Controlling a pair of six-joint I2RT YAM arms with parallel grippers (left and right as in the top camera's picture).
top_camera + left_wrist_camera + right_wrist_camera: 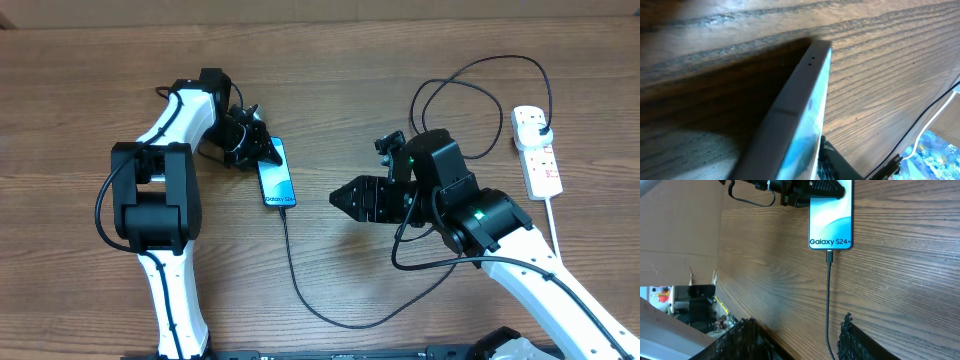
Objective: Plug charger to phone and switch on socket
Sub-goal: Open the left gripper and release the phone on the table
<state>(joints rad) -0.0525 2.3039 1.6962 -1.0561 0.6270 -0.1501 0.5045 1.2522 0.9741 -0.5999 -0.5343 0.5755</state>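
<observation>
Phone [276, 173] lies left of centre on the bench [90, 60], charger [829, 295] seated in its lower end. Left jaws cover its upper end (presumably bracing); grip cannot be told. Right jaws stand apart, empty. Socket [537, 150], upper right, awaits switching.

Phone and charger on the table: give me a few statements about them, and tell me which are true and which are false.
1. The charger cable has its connector plugged into the phone. True.
2. The phone's screen is dark. False: it is lit blue and reads Galaxy S24+.
3. The right tool grips the charger cable. False: it is open, holding nothing, apart from the cable.
4. The black plug sits in the white power strip. True.
5. The left tool is at the phone's cable end. False: it is at the opposite end.
</observation>
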